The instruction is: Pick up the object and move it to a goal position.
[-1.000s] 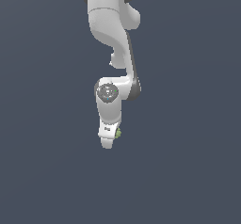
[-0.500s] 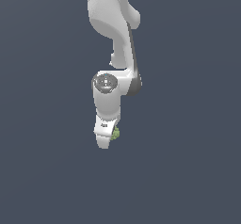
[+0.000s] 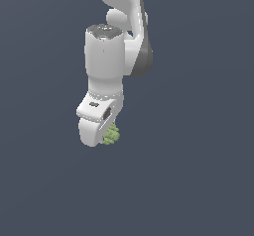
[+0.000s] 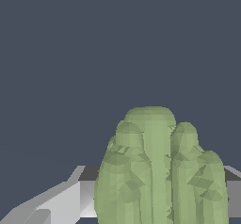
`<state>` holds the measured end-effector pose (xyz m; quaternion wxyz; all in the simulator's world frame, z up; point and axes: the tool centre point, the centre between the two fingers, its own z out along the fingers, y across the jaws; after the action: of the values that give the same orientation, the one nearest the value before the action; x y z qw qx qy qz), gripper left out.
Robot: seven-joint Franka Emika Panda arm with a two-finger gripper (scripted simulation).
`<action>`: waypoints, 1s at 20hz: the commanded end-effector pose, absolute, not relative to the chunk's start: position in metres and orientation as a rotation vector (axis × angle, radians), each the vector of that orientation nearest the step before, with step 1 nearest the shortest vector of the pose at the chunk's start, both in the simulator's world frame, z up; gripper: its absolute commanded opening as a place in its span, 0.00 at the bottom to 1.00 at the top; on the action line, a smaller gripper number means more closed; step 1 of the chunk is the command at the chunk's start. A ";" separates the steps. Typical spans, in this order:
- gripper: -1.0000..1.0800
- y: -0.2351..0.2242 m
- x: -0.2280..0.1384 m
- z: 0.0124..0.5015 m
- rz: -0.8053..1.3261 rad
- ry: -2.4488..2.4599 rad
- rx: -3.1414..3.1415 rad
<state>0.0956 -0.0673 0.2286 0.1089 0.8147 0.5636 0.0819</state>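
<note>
Grey backdrop; tool (image 3: 101,136) around object (image 3: 112,134).

Hanging at the arm's lower end, tool (image 3: 99,131) sitting with the object (image 3: 112,134) tucked against its side toward the exterior view's right, partly hidden behind it.

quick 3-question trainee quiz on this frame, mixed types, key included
1. True or false: the green lumpy object sits right at the gripper, not apart from it.
2. In the exterior view, the object peeks out on which side of the gripper? A) exterior view's left B) exterior view's right
3. Fill in: in the wrist view the object looks made of upright rounded ____.

Key: 1 true; 2 B; 3 lobes.
</note>
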 end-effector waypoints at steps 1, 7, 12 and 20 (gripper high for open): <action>0.00 -0.074 0.103 0.280 0.299 1.561 2.387; 0.00 -0.087 0.105 0.391 0.409 1.353 2.355; 0.00 -0.093 0.098 0.455 0.465 1.234 2.329; 0.00 -0.096 0.089 0.502 0.502 1.147 2.305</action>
<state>0.0907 -0.0953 0.4976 0.2535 0.8488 0.4259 0.1838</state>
